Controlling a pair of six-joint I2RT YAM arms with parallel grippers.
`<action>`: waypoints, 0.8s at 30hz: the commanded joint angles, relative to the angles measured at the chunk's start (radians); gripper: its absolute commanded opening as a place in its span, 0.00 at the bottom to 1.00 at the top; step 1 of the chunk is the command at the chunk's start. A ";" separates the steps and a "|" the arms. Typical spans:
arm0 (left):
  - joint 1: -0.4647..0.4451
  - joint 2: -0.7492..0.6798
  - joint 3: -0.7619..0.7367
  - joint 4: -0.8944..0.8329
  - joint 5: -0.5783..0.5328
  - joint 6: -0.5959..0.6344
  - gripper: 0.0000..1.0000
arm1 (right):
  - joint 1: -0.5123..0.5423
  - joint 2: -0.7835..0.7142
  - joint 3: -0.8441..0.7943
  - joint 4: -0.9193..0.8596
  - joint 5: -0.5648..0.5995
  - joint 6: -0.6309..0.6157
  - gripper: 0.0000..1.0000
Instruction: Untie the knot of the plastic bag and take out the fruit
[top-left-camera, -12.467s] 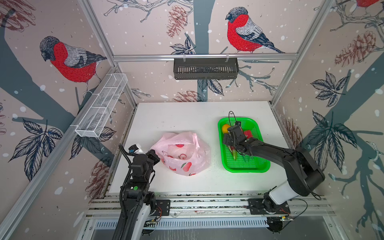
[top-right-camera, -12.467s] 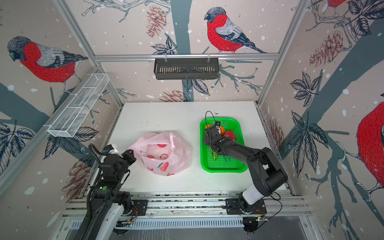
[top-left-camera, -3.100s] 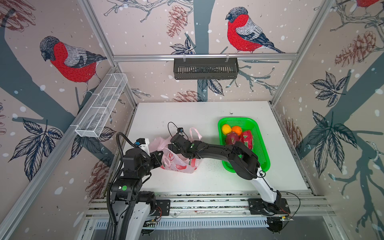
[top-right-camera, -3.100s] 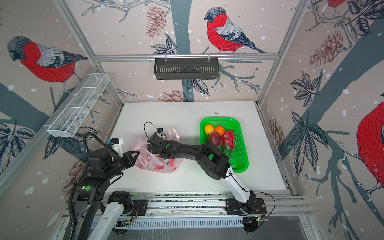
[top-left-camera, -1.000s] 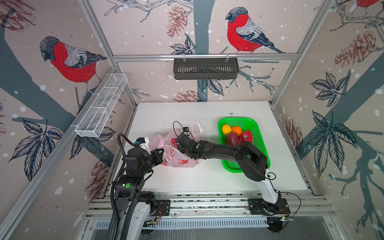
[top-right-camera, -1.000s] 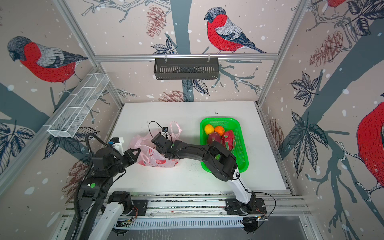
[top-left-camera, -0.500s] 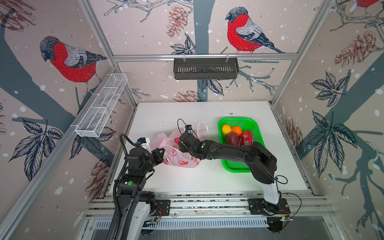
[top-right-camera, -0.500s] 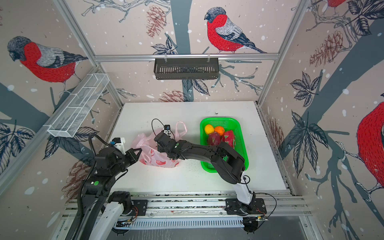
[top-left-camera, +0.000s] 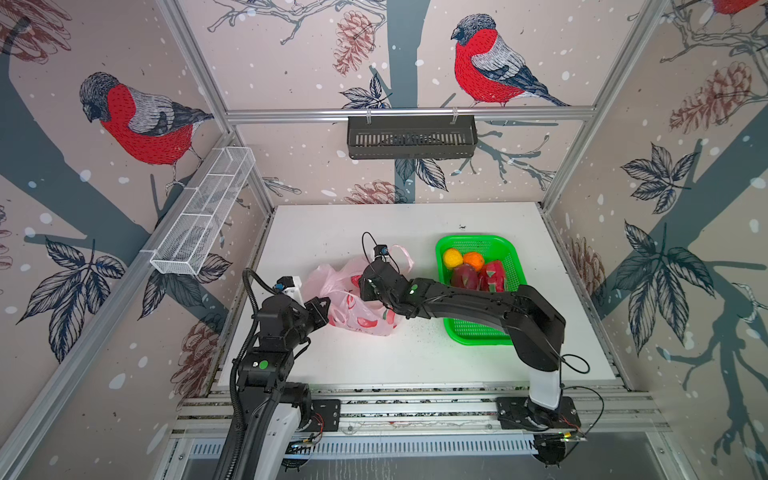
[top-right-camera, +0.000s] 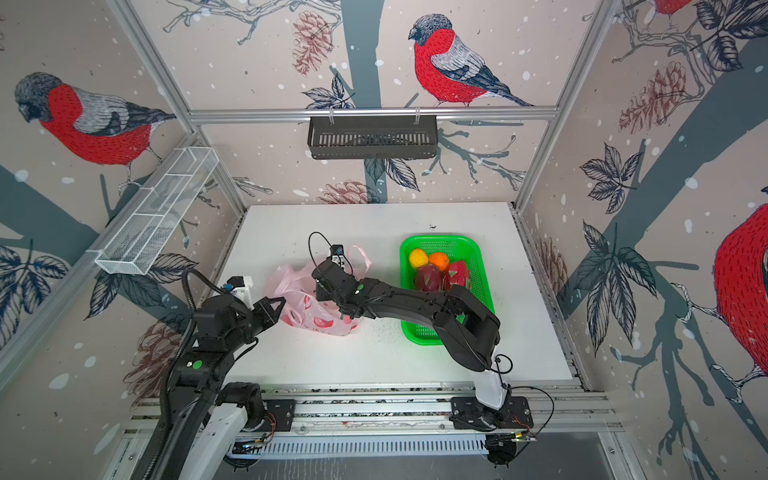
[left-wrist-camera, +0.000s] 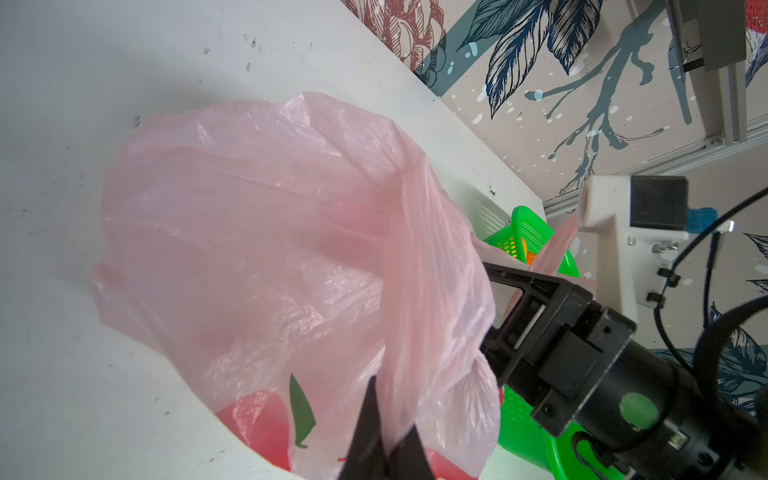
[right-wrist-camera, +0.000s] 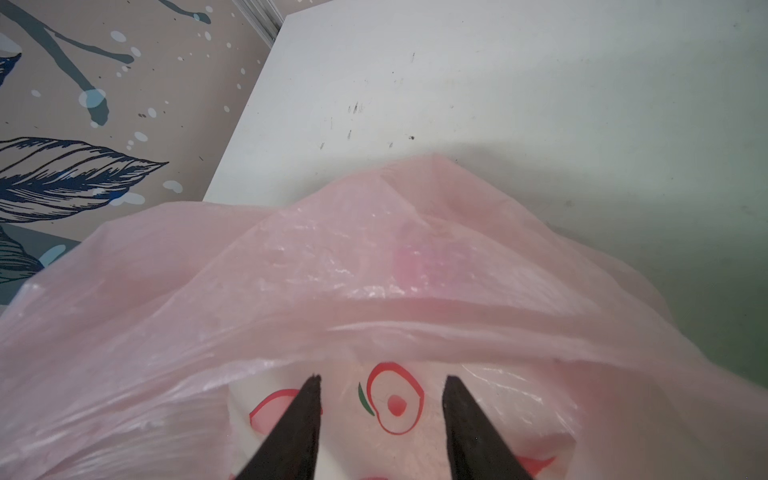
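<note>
The pale pink plastic bag (top-left-camera: 353, 318) (top-right-camera: 309, 318) lies crumpled at the left middle of the white table. No knot shows; a loose handle loop (top-left-camera: 402, 254) trails behind it. My left gripper (top-left-camera: 326, 305) (left-wrist-camera: 392, 419) is shut on a fold of the bag's edge (left-wrist-camera: 409, 332). My right gripper (top-left-camera: 363, 286) (right-wrist-camera: 382, 380) reaches across to the bag's open mouth. Its fingers stand apart over printed plastic (right-wrist-camera: 395, 403) with nothing between them. Fruit fills the green basket: a yellow one (top-left-camera: 452, 257), an orange (top-left-camera: 474, 260) and two dragon fruits (top-left-camera: 464, 276).
The green mesh basket (top-left-camera: 473, 337) (top-right-camera: 419, 337) stands right of the bag, under my right forearm. A white wire shelf (top-left-camera: 199, 220) hangs on the left wall and a dark rack (top-left-camera: 411, 137) on the back wall. The left table edge runs close to the bag.
Over the last second my right gripper has drifted a little toward the basket at the bag's mouth, jaws unchanged. My left gripper stays shut on the bag.
</note>
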 joint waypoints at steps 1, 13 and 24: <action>0.004 0.001 0.008 0.035 0.016 -0.011 0.00 | 0.000 0.004 0.009 0.026 -0.047 -0.024 0.49; 0.004 -0.046 0.057 -0.123 0.034 -0.011 0.00 | -0.004 0.145 0.117 0.000 -0.016 -0.055 0.65; 0.004 -0.109 0.086 -0.113 0.149 0.022 0.00 | -0.019 0.289 0.231 0.007 0.048 0.008 0.91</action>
